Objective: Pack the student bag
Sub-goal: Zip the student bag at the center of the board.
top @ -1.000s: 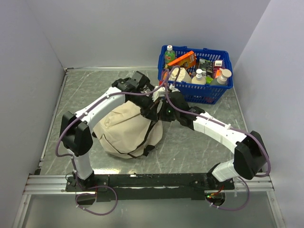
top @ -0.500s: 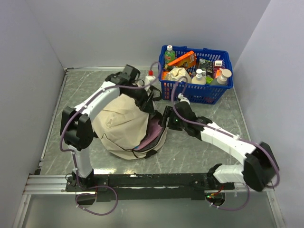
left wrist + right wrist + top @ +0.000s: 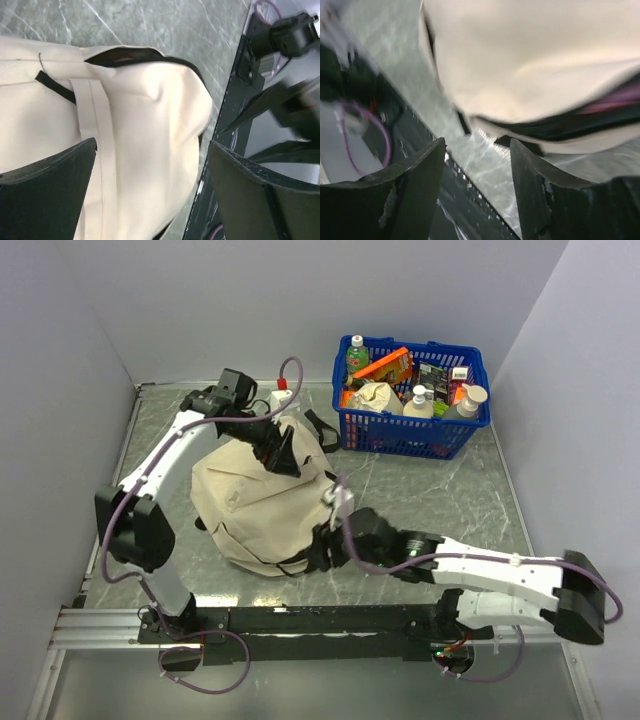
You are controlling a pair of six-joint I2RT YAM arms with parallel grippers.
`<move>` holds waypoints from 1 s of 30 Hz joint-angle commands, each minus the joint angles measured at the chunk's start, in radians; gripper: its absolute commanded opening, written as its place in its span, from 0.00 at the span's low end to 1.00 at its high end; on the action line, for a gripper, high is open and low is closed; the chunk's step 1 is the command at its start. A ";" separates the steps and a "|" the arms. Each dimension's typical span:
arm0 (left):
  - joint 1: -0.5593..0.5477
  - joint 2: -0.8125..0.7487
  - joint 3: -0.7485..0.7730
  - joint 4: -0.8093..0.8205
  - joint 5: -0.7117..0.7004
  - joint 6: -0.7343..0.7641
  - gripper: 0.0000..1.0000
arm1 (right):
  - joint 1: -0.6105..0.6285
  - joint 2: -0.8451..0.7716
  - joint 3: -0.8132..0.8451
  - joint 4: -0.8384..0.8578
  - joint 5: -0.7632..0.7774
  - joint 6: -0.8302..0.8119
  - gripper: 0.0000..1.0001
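**Student bag lying between two open, empty grippers**

The student bag (image 3: 255, 505), a large, soft cream fabric backpack with black trim, sits as a rounded mound on the grey marbled table (image 3: 420, 490), left of centre. Its slightly longer extent runs from the far side towards the near edge.

The left gripper (image 3: 152, 142) hangs over the far upper part of the mound. Its fingers are spread wide and have hold of nothing. In the left wrist view the cream fabric lies below the gap, clear of both fingers.

The right gripper (image 3: 477, 142) sits low at the bag's near right edge, with its fingers parted and only bare table between them. In the right wrist view, just beyond the tips, a dark-edged gap in the fabric shows a pinkish band inside. That view is blurred, so how far the gap gapes cannot be told.

The blue plastic mesh basket (image 3: 420, 435) is full of bottles and packets and stands far and to the right of the bag, apart from it.

By judgement, the bag's mouth faces the right gripper, while the left gripper is the nearer to the basket. A fetch would therefore suit the left arm, and holding the mouth open would suit the right.
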 commanded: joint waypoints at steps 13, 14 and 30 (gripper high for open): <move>0.118 -0.257 -0.200 -0.157 0.000 0.248 0.96 | 0.225 0.479 0.230 0.046 0.054 -0.202 0.62; 0.121 -0.259 -0.207 -0.148 -0.005 0.245 0.96 | 0.224 0.496 0.245 0.046 0.068 -0.204 0.62; 0.131 -0.355 -0.247 -0.140 -0.083 0.233 0.98 | 0.232 0.639 0.279 0.032 0.215 -0.150 0.35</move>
